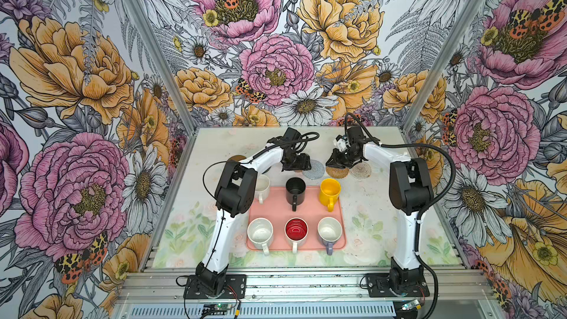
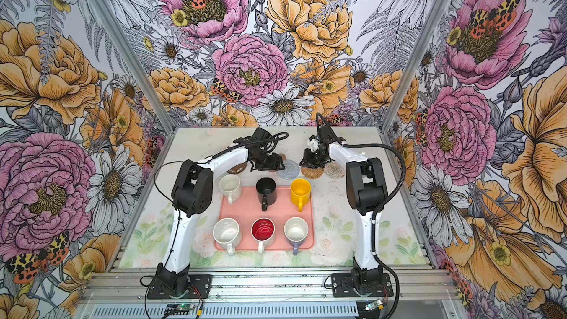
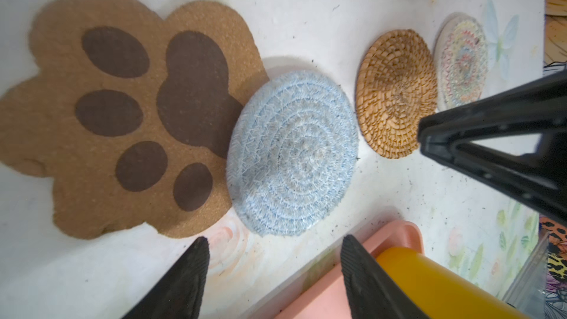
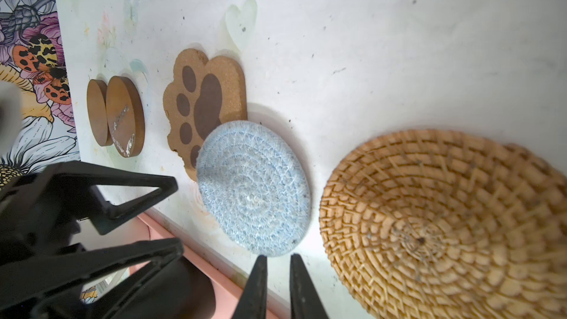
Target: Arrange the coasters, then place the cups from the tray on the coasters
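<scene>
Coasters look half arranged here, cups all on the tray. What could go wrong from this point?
1. The blue woven coaster overlaps the paw-print coaster; a cup set on either may tilt.
2. The two brown discs also overlap, so likely still need separating.
3. The left tool, open, hangs close to the yellow mug and tray, and might nudge them.

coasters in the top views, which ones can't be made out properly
- Paw coaster: hidden under the left claw in both top views; clear only in wrist views.
- Brown discs: only slivers show beside the left arm.
- Rattan coaster: far edge covered by the right claw.
</scene>
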`<move>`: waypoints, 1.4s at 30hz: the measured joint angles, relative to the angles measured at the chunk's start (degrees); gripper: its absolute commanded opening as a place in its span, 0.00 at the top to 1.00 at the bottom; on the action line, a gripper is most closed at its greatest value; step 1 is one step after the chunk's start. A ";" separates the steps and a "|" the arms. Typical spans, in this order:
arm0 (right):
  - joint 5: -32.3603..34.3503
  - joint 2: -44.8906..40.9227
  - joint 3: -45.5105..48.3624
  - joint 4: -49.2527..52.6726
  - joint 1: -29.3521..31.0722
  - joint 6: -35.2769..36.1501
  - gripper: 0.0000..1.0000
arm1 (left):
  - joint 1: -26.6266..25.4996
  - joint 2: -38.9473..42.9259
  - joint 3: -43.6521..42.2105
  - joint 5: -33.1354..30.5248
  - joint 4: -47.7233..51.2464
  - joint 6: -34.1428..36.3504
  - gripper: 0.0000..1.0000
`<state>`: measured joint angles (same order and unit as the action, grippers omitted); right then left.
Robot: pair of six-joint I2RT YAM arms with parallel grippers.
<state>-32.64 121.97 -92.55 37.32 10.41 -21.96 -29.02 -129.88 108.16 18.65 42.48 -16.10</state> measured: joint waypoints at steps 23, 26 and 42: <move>-1.70 -2.25 8.61 -9.92 1.79 -4.44 0.95 | -0.94 -18.38 31.82 -13.97 6.45 8.20 0.40; -1.70 -2.29 9.01 -10.40 1.77 -4.57 0.95 | -1.49 -19.85 32.81 -16.39 7.32 9.68 0.40; -1.70 -2.51 11.34 -12.72 1.77 -5.42 0.96 | -5.18 -25.16 39.63 -25.55 7.50 16.52 0.37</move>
<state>-34.35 119.46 -81.21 24.60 12.19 -27.38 -34.20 -155.04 147.79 -6.90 49.98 0.43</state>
